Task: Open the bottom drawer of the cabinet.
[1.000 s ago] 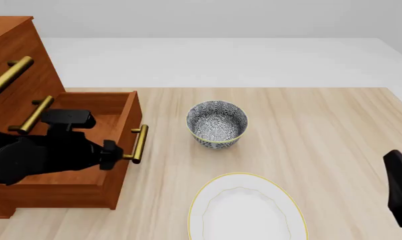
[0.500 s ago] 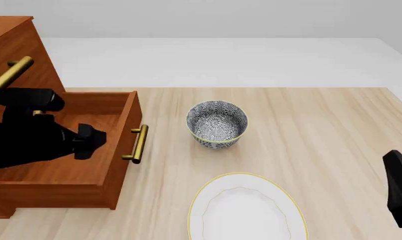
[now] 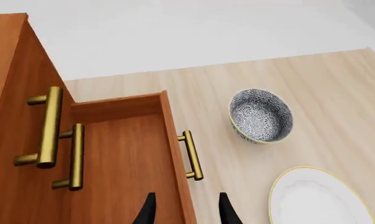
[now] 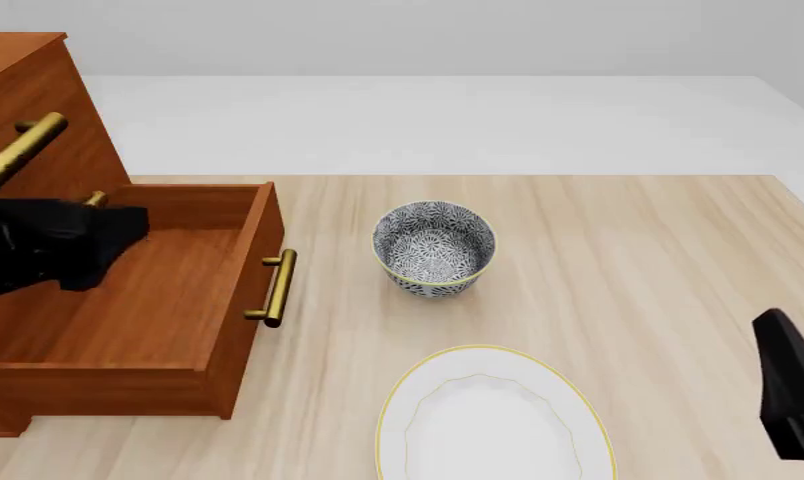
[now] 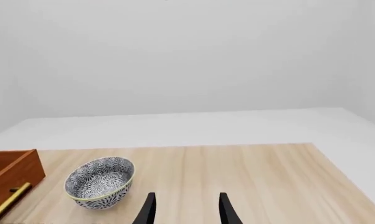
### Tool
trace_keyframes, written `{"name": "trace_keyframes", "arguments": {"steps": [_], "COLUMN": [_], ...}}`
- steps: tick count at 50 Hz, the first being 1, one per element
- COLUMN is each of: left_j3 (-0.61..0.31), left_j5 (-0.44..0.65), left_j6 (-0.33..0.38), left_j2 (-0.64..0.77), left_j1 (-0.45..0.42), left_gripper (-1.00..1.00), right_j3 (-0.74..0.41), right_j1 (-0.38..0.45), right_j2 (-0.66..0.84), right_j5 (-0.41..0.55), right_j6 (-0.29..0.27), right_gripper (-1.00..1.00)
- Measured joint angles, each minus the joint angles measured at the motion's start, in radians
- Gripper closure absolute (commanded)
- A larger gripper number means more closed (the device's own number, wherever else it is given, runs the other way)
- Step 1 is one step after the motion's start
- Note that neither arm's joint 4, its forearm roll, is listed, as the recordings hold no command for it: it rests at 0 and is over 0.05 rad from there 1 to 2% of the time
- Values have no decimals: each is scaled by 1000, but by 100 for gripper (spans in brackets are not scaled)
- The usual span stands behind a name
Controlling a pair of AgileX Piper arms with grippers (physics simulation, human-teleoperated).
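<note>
Front view: bottom drawer (image 4: 135,300) stands pulled well out of the cabinet (image 4: 35,110), brass handle (image 4: 277,287) lying crosswise toward the bowl (image 4: 434,246); left gripper (image 3: 185,212), nearer, hovers above it, fingers parted and empty, right gripper (image 5: 185,210) likewise.
</note>
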Motion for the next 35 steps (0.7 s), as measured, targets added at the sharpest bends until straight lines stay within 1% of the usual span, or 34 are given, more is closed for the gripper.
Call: {"name": "trace_keyframes", "arguments": {"steps": [12,22,35], "left_j3": [10,25,35], "left_j5": [-48,-84,-103], "left_j6": [43,89,147], "left_j2": [-116,-226,-358], "left_j1": [14,7,-15], "left_gripper": [-100,-100,-100], "right_j3": [-67,-157,-283], "right_j1": [25,61,92], "right_j2": [6,32,46], "right_j5": [32,51,97], "right_j6": [-34,-72,-118], "right_gripper": [-100,-100,-100]}}
